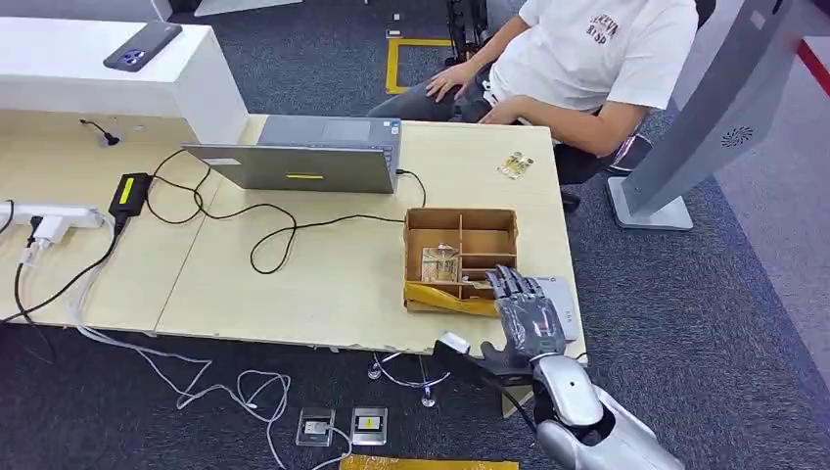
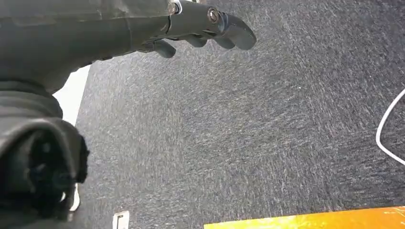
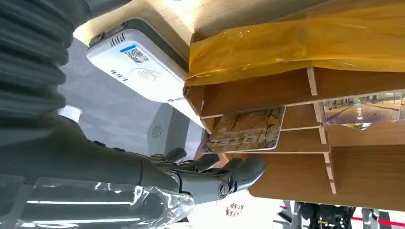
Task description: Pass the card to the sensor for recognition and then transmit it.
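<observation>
So the robot's right hand (image 1: 526, 315) is sitting at the near right corner of the wooden table (image 1: 323, 284), fingers stretched out flat over the 5 o'clock edge of the cardboard organizer box (image 1: 460, 257). It isn't gripping anything, fingers are apart and just reaching in toward the slots. In the right wrist view the fingertips (image 3: 248, 169) sit right by the card (image 3: 246, 130), a printed one with a tree-ish pattern standing upright in one of the box's compartments, but I can't tell if they're actually touching it. Another card (image 3: 363, 109) lies in the next compartment over. Yellow tape (image 1: 450, 297) runs along the box's near wall.

The white sensor (image 3: 138, 64), with a QR code on top, sits on the table just beside the box, at about 3 o'clock from it, partly under the hand from above.

The left hand (image 2: 191, 26) hangs over dark grey carpet (image 2: 239, 133), fingers loosely extended, holding nothing.

At 12 o'clock on the table there's a grey laptop (image 1: 313, 155) with a black cable (image 1: 284, 230) looping off it, and a person in a white shirt (image 1: 587, 54) is seated behind the far edge.
</observation>
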{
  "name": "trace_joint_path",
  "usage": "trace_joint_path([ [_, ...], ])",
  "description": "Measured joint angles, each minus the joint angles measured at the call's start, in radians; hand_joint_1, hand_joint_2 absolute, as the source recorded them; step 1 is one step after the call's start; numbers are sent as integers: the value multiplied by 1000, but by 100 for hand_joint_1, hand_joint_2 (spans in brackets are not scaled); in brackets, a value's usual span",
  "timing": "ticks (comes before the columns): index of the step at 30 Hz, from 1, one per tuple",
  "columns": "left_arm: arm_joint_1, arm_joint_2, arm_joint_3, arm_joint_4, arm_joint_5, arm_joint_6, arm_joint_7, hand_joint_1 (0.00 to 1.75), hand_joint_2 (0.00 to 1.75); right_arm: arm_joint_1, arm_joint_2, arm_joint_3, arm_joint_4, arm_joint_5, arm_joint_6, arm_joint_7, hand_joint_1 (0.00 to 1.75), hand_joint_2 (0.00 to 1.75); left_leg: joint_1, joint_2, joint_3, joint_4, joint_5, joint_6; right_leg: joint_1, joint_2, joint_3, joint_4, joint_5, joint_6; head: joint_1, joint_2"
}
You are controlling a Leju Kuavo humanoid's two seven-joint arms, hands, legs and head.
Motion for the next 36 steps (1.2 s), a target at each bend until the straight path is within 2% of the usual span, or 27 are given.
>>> trace_joint_path([
  [7, 0, 0, 0, 0, 0, 0, 0, 0, 0, -6, 26, -1, 16, 81, -89, -18, 0, 175, 0, 0, 0, 0, 0, 0, 0, 0, 0, 0, 0, 0, 0, 0],
  [18, 0, -1, 0, 0, 0, 0, 0, 0, 0, -71, 108, -2, 98, 105, -154, -84, 0, 175, 0, 0, 0, 0, 0, 0, 0, 1, 0, 0, 0, 0, 0, 0],
  [26, 0, -2, 0, 0, 0, 0, 0, 0, 0, -97, 151, -2, 147, 105, -155, -88, 0, 175, 0, 0, 0, 0, 0, 0, 0, 1, 0, 0, 0, 0, 0, 0],
  [36, 1, -2, 0, 0, 0, 0, 0, 0, 0, -106, 172, -2, 179, 99, -137, -84, 0, 175, 0, 0, 0, 0, 0, 0, 0, 1, 0, 0, 0, 0, 0, 0],
])
